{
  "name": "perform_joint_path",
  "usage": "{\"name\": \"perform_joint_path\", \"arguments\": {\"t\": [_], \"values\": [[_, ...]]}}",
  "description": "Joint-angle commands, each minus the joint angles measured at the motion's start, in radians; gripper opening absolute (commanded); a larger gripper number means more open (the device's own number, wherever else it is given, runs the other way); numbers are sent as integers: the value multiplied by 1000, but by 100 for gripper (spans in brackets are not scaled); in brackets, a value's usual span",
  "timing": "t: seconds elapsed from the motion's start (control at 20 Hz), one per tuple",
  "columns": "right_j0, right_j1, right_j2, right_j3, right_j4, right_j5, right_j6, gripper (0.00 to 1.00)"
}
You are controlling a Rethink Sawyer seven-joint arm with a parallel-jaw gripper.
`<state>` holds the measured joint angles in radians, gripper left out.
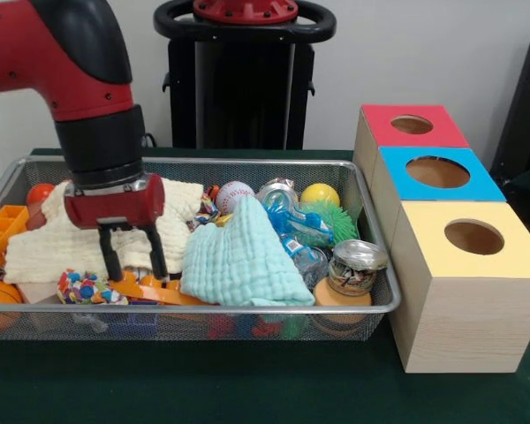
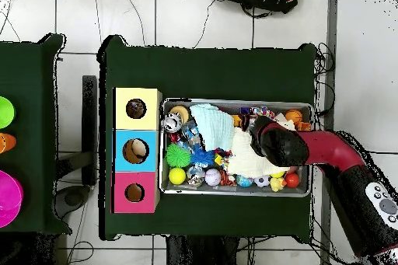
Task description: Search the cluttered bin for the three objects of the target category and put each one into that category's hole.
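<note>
The black two-finger gripper hangs with fingers spread at the orange toy (probably to grasp it) in front of the cream waffle-weave cloth in the wire mesh bin.

Table surface is dark green; behind it stands a plain pale wall. A dark chair shows at the right edge of the front view. Overhead, the floor is pale tile with dark grout lines and thin cables trailing across it; a second green table sits apart on the left, carrying bright green and magenta round items.
</note>
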<state>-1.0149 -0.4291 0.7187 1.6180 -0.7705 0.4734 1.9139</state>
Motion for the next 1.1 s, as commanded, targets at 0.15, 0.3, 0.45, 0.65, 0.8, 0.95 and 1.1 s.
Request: {"name": "perform_joint_path", "arguments": {"t": [0.15, 0.3, 0.45, 0.65, 0.8, 0.95, 1.1], "values": [[-8, 39, -38, 57, -44, -13, -101, 100], [-20, 47, -27, 59, -29, 8, -118, 100], [-30, 48, -19, 64, -22, 16, -128, 100], [-46, 49, -8, 61, -6, 50, -153, 100], [-58, 39, 2, 61, 9, 84, -178, 100], [-66, 43, 6, 55, 17, 98, -193, 100], [-64, 35, 8, 43, 19, 105, -201, 100]]}}
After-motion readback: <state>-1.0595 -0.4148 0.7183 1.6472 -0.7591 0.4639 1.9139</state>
